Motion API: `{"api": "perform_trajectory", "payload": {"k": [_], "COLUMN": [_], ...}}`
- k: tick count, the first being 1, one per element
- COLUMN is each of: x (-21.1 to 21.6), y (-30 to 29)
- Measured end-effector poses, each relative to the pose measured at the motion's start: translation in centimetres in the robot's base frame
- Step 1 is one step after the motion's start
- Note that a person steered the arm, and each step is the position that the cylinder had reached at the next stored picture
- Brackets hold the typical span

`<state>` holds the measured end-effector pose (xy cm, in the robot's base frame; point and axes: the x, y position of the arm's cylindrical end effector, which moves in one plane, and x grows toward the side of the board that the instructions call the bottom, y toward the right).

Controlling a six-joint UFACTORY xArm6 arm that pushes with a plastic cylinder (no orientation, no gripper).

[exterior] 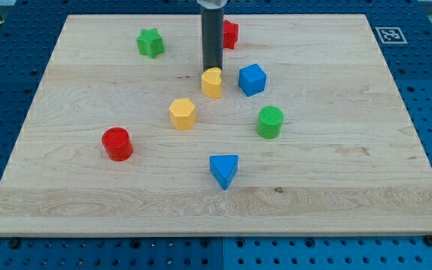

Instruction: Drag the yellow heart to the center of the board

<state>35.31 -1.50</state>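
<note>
The yellow heart (212, 82) lies on the wooden board (351, 172), a little above the board's middle. My tip (212, 70) stands right at the heart's top edge, touching or almost touching it. The dark rod rises straight up out of the view's top. A yellow hexagon (182, 113) lies below and left of the heart. A blue cube (252, 79) lies just right of the heart.
A green star (150, 43) sits at top left. A red block (230, 34) is partly hidden behind the rod. A green cylinder (271, 121) lies right of centre, a red cylinder (117, 144) at left, a blue triangle (224, 170) at bottom centre.
</note>
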Motion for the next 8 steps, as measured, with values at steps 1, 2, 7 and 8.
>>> {"api": "perform_trajectory", "payload": {"k": [1, 2, 7, 8], "x": [0.1, 0.5, 3.1, 3.7], "y": [0.0, 0.6, 6.0, 6.0]}}
